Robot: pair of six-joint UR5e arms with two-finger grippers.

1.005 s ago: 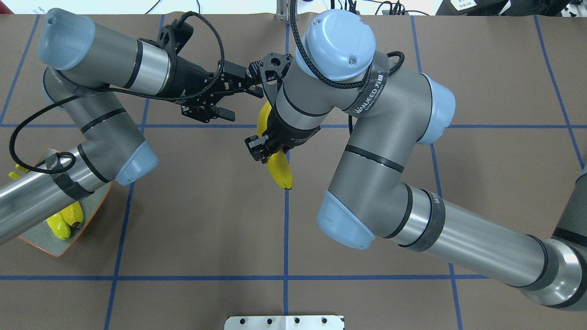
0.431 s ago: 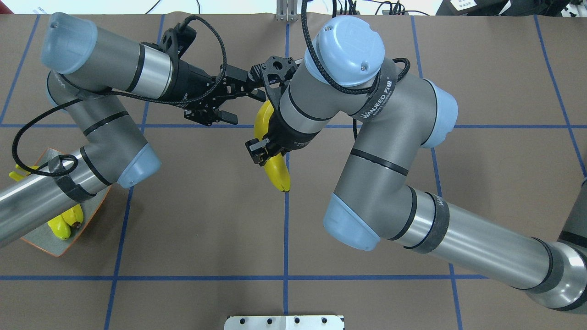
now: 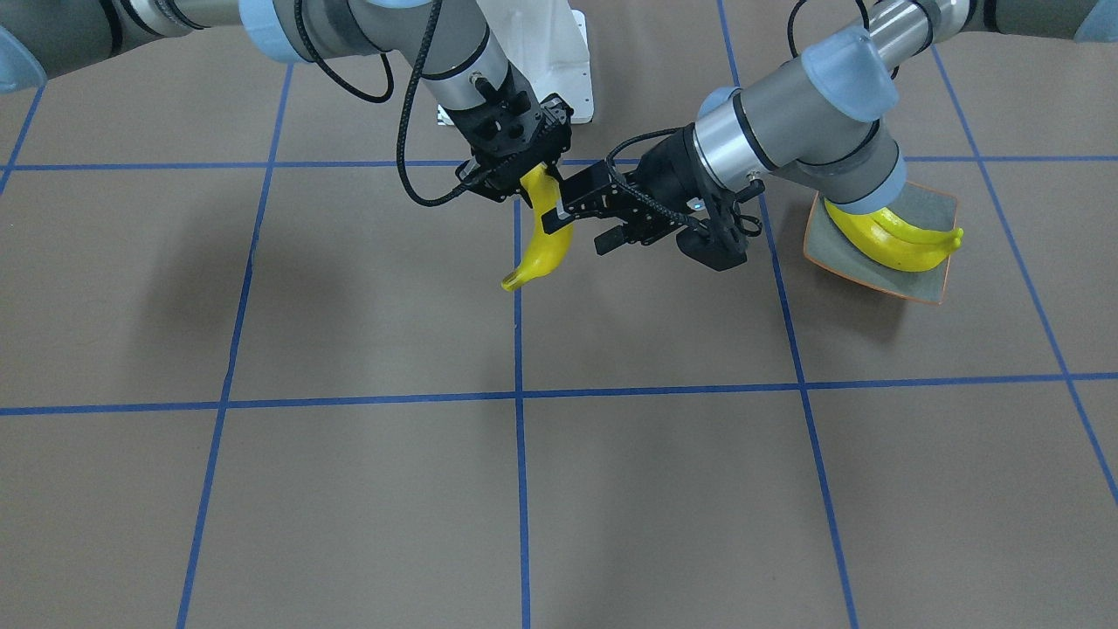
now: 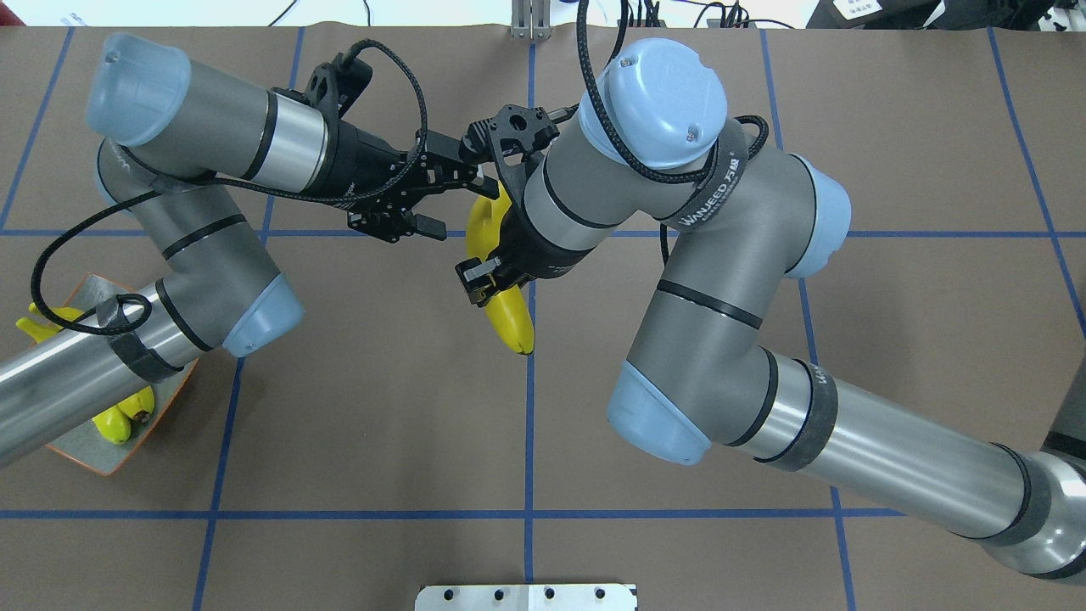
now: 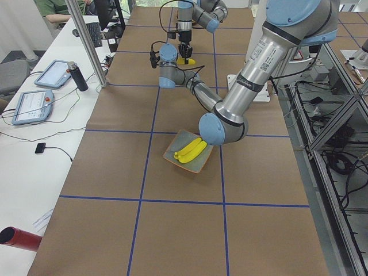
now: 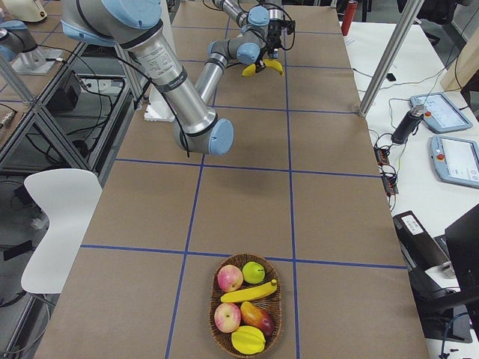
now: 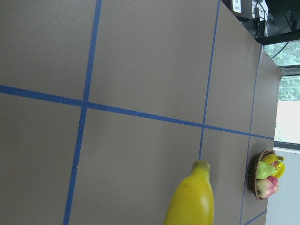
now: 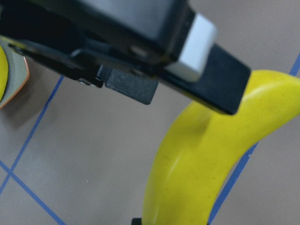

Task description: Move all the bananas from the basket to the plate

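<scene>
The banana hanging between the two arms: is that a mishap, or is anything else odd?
Nothing stands out. The right gripper holds that banana above the table, the left gripper open beside it. Two bananas lie neatly on the plate; nothing spilled.

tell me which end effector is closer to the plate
Left. The left end effector hovers between the plate and the banana; the right end effector, gripping that banana, is farther off.

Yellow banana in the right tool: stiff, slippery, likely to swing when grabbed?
Probably stiff: the glossy yellow curved banana shows no sag hanging from the right tool. Shiny skin looks slippery. Pinched at one spot, it may pivot if nudged.
</scene>
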